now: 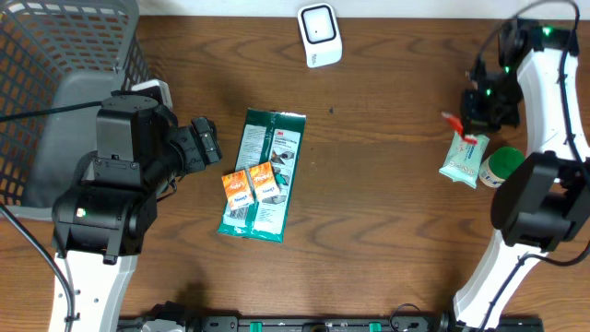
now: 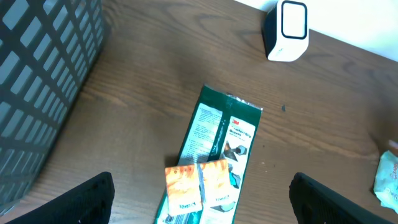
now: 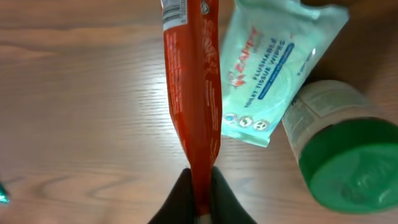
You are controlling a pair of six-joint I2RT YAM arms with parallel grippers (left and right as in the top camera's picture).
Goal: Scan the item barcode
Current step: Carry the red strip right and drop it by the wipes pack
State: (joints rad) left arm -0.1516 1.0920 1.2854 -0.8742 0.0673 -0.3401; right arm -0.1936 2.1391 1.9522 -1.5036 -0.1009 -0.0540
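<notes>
At the bottom of the frame our right gripper (image 3: pixel 200 186) pinches the red packet (image 3: pixel 193 93). Our left gripper (image 1: pixel 210 143) stands wide open, holding nothing.

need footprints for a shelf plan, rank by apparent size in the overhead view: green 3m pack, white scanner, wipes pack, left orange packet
1. green 3M pack, clearly largest
2. white scanner and wipes pack: look about alike, so not ranked against each other
3. left orange packet, smallest
</notes>
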